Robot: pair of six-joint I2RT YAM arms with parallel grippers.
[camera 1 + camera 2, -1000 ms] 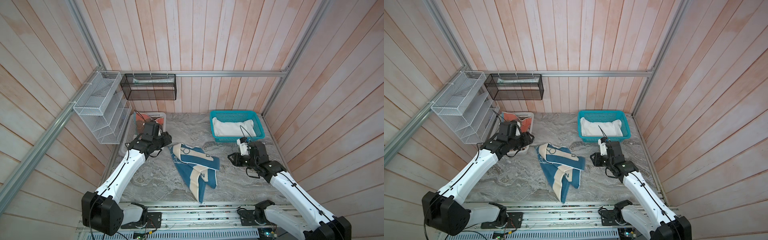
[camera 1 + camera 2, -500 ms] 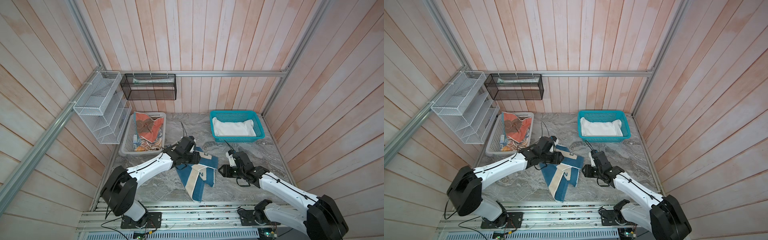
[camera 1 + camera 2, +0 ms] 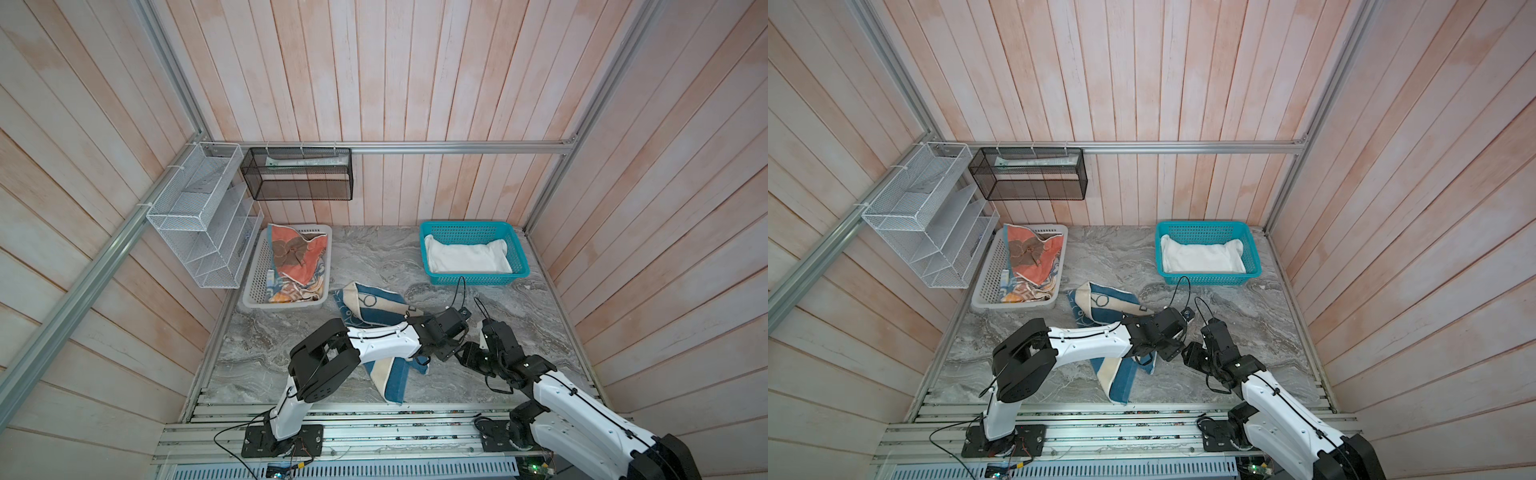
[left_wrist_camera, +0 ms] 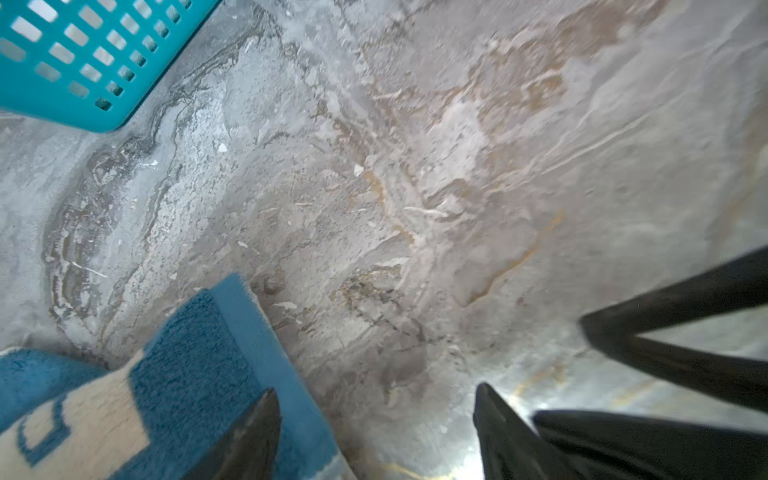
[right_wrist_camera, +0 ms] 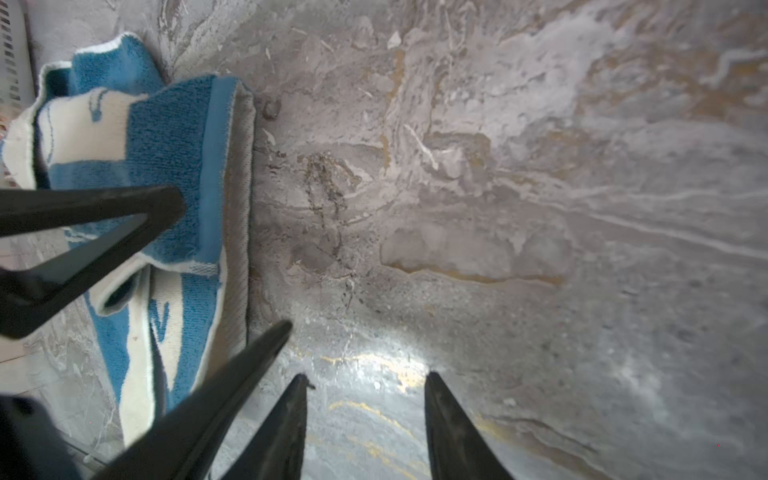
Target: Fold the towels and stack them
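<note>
A blue-and-cream cartoon towel [image 3: 374, 307] [image 3: 1104, 307] lies crumpled mid-table. My left arm reaches across it. The left gripper [image 4: 376, 392] [image 3: 444, 353] is open at the towel's right edge [image 4: 199, 365]: one finger is over the blue hem, the other over bare marble. My right gripper [image 5: 366, 377] [image 3: 466, 354] is open beside it, over bare marble just right of the towel [image 5: 174, 137], holding nothing. A white towel [image 3: 467, 257] lies in the teal basket [image 3: 469, 226]. A coral-orange towel [image 3: 297, 253] and a block-lettered one [image 3: 291, 291] fill the white basket [image 3: 253, 282].
Wire shelves [image 3: 199, 216] hang on the left wall, and a black mesh box [image 3: 297, 174] on the back rail. The teal basket's corner [image 4: 83, 62] shows in the left wrist view. The two grippers are nearly touching. Grey marble table [image 3: 519, 324] extends to the right.
My left arm swung from the white basket across the blue towel to its right edge, and its jaws spread wider. My right gripper came down and slightly back.
</note>
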